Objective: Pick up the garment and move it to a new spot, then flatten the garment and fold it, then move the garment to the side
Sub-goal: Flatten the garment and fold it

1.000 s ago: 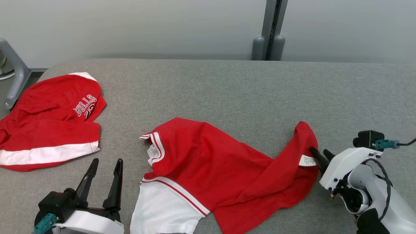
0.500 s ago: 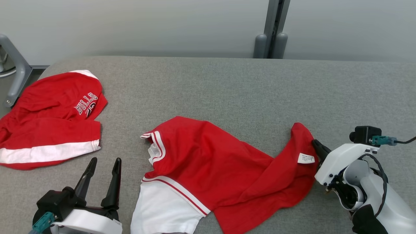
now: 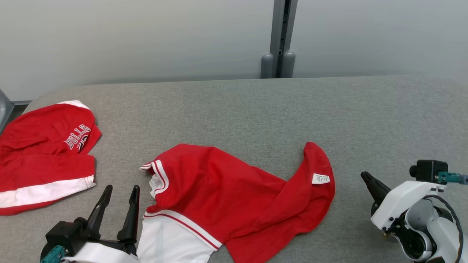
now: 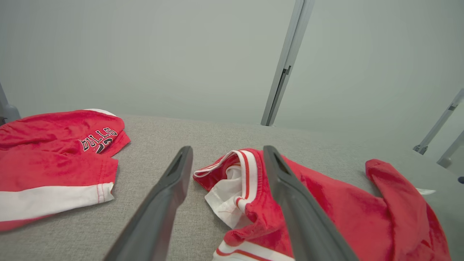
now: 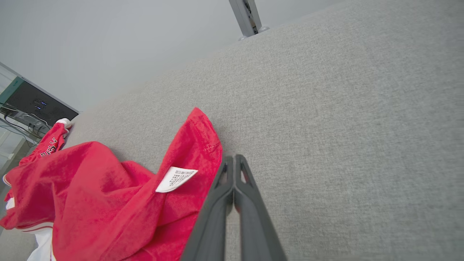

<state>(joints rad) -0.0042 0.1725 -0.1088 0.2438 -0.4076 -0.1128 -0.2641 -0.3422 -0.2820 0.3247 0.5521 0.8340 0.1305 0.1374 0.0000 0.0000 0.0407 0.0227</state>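
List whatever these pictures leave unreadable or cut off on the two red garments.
- Care tag on the red-and-white shirt: print too small, head and right wrist views.
- Shirt's white panel: cut off by the head view's bottom edge.
- Bulls garment: number below the lettering hidden by a fold; left side cut off, head view's edge.

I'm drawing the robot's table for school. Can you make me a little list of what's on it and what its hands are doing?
Surface: grey fabric table
Middle: red and white garment, crumpled, not yet folded
Tag: white label on its right end
Left side: second red garment, lettered BULLS
Left gripper: open, holding nothing, near the striped trim
Right gripper: shut, holding nothing, apart from the cloth
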